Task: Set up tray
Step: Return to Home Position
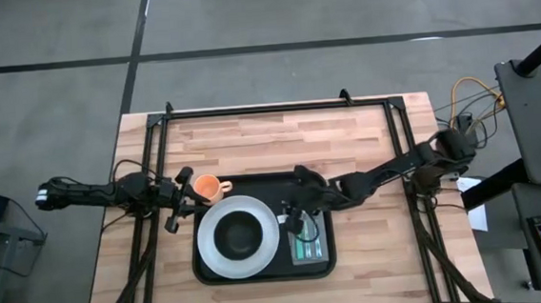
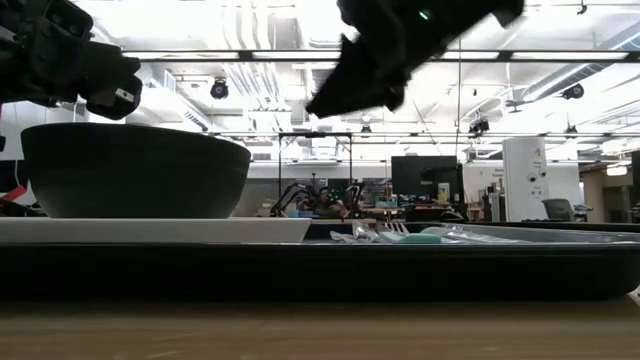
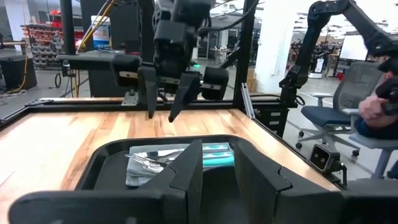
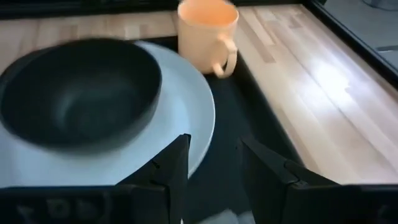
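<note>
Tray point(image 1: 244, 185): one plate point(image 1: 215, 261), one bowl point(image 1: 238, 235)

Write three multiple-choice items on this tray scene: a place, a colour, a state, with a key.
1. The round bowl on the round white plate is: A black; B blue; C orange.
2. The orange cup stands: A inside the bowl; B on the large black rectangular tray, beside the plate; C under the plate.
3. The right gripper above the tray is: A shut on the cup; B open, empty; C out of view.
Key: A, dark against white; B, in the tray's corner; B, jaws apart. The left gripper is beside the tray.
</note>
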Controlling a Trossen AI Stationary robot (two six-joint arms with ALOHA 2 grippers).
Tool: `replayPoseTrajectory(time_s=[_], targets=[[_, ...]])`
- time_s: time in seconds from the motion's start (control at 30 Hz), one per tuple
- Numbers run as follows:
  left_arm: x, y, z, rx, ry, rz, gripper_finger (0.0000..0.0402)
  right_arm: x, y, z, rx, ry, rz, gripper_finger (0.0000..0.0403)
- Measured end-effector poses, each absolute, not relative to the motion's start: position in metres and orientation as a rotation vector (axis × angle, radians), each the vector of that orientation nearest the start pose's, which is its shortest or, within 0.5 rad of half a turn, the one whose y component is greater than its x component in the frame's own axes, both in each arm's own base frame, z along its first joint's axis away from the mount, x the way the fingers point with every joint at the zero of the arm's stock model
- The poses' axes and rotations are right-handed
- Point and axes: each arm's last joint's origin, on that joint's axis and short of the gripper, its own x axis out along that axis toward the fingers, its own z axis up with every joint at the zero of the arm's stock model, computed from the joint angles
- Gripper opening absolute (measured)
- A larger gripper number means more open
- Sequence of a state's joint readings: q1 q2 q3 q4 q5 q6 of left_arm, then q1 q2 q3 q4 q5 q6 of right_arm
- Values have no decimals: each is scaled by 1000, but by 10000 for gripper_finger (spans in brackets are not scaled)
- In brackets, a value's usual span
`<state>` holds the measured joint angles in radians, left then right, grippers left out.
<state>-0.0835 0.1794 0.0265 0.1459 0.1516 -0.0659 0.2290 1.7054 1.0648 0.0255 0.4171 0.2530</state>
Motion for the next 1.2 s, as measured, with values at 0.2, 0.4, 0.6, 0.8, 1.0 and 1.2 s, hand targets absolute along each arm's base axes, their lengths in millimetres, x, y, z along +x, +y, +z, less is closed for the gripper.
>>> replayPoseTrajectory(time_s=[0.2,0.4,0.6,0.8,1.0,1.2], targets=[[108,-13,171,-66,23,-235,75,320,71,195,40,524,-218,124],[108,-13,170,-66,31,-234,75,274,63,195,19,494,40,132],[109,-14,170,-67,40,-234,75,229,46,190,39,320,70,134],[109,-14,169,-67,46,-234,75,201,25,190,42,257,67,125],[109,-14,169,-67,47,-234,75,185,9,189,33,213,71,121],[109,-14,169,-67,47,-234,75,175,-3,188,23,182,111,128]])
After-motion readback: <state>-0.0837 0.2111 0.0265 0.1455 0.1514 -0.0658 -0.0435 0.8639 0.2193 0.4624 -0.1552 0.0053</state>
